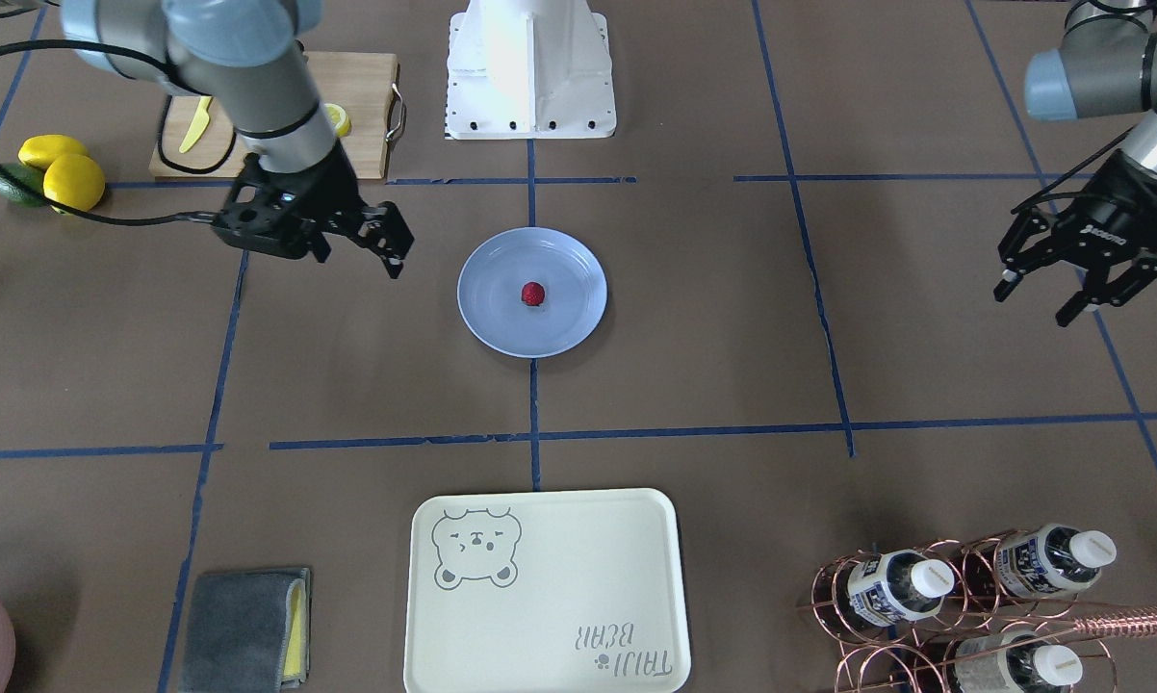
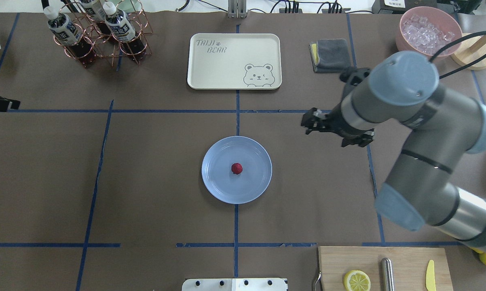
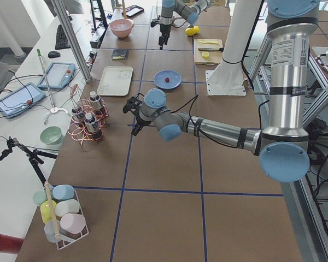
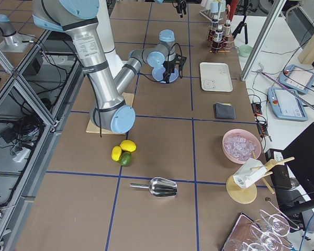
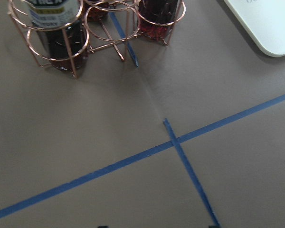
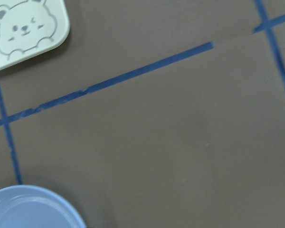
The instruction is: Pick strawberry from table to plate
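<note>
The dark-red strawberry lies near the middle of the pale blue plate, which rests on the brown table at the grid's centre. My right gripper hovers off the plate's side, open and holding nothing. In the right wrist view only the plate's rim shows, at the lower left. My left gripper hangs open and empty far from the plate, beside the bottle rack.
A cream bear-print tray lies across the table from the robot. A copper rack of bottles, a grey cloth and a pink ice bowl stand along that far side. Cutting board, lemons and avocado sit near the right arm.
</note>
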### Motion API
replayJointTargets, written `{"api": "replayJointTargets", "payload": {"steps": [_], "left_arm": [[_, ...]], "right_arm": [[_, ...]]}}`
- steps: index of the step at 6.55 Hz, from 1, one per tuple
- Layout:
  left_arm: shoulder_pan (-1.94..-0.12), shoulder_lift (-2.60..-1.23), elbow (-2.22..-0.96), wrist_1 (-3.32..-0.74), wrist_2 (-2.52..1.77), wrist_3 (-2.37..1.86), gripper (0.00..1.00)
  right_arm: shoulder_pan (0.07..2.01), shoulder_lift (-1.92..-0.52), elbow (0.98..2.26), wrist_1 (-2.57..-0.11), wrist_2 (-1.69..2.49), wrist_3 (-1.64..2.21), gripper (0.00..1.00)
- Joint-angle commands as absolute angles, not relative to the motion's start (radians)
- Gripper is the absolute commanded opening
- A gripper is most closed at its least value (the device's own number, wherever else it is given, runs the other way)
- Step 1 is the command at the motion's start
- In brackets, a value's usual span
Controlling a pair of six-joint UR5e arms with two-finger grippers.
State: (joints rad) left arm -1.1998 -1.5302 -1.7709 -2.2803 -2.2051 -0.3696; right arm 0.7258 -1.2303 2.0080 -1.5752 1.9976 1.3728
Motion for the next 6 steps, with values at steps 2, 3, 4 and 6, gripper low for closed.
{"api": "replayJointTargets", "payload": {"steps": [2, 3, 4, 6], "left_arm": [[-1.451, -1.569, -1.759, -1.839, -2.317, 0.027, 0.76], [-1.456, -1.569, -1.769, -1.736, -2.357, 0.031, 0.76], [-1.459, -1.565, -1.763, -1.653, -2.396, 0.031, 0.76], [-1.462, -1.492, -1.788, -1.634, -2.5, 0.031, 0.99]], "right_arm": [[1.143, -1.541, 2.04, -1.582, 2.231, 0.723, 1.0], [1.276, -1.599, 1.995, -1.583, 2.299, 0.519, 1.0], [1.383, -1.621, 1.911, -1.583, 2.359, 0.335, 1.0], [1.474, -1.621, 1.804, -1.578, 2.393, 0.178, 1.0]]}}
